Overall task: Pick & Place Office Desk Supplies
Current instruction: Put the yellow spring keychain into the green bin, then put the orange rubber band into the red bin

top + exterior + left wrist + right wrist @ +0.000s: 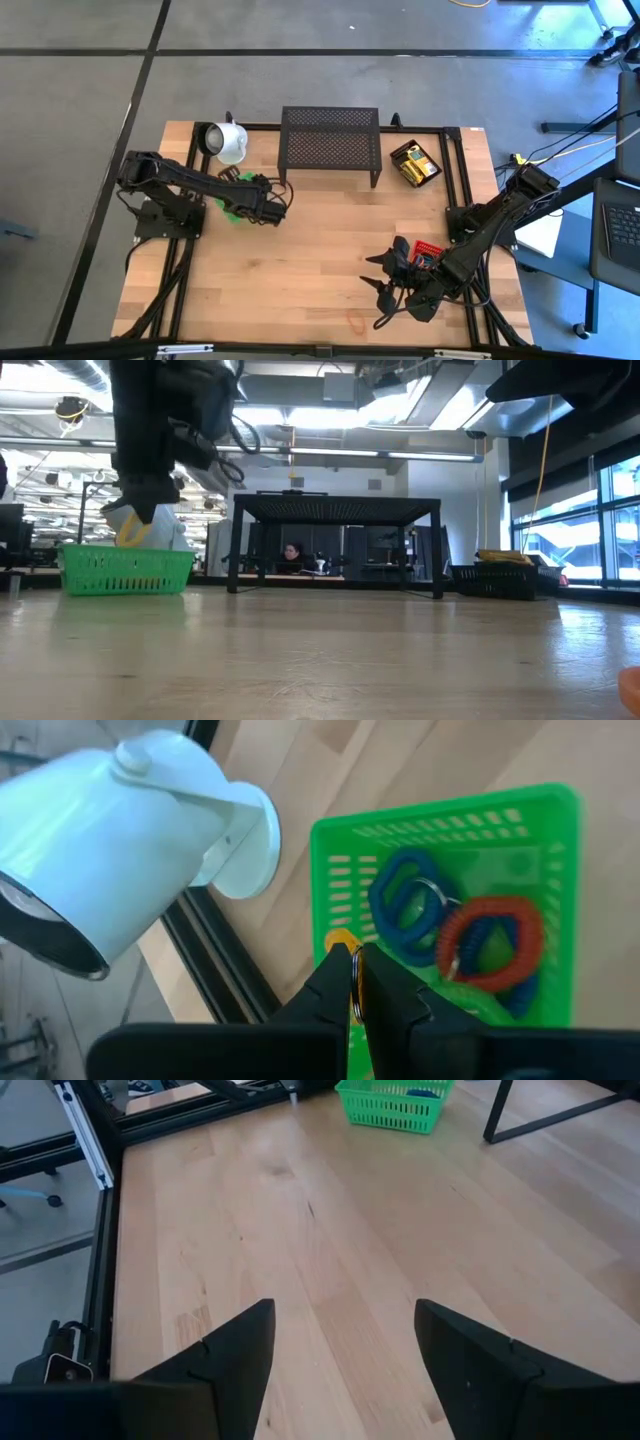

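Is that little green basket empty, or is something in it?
Not empty. The green basket holds coiled loops: a blue loop and a red loop lie inside.

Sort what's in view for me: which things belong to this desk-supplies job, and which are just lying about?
Job: left hand, shut on an orange loop above the green basket; blue loops and a red loop in that basket; loose red loop; yellow boxes in the black tray.
Lying about: white lamp; black mesh shelf; right hand, open, waiting.
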Motion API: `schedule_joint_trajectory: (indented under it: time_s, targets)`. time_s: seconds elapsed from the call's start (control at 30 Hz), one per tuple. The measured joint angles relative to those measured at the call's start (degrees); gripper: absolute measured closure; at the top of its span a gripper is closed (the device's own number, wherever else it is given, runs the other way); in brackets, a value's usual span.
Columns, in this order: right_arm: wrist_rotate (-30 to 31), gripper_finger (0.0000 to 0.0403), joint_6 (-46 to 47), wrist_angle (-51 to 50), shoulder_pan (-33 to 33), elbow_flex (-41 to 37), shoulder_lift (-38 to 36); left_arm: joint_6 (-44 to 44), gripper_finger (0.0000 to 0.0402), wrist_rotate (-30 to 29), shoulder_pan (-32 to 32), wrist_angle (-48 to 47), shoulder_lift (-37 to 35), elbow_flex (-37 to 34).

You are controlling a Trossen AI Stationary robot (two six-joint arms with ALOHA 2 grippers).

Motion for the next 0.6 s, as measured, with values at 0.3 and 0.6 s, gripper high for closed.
schedule_joint_trajectory:
  time_s: [0.3,0.6]
  targets:
    - [-0.1,0.016,-0.4,0.0,0.0,0.0,0.0,-1.6,0.035,1.8,1.6,0.7,0.0,-1.3]
    - [-1.0,0.016,0.0,0.0,0.0,0.0,0.0,-1.4,0.0284,4.5,1.6,1.6,0.0,-1.2]
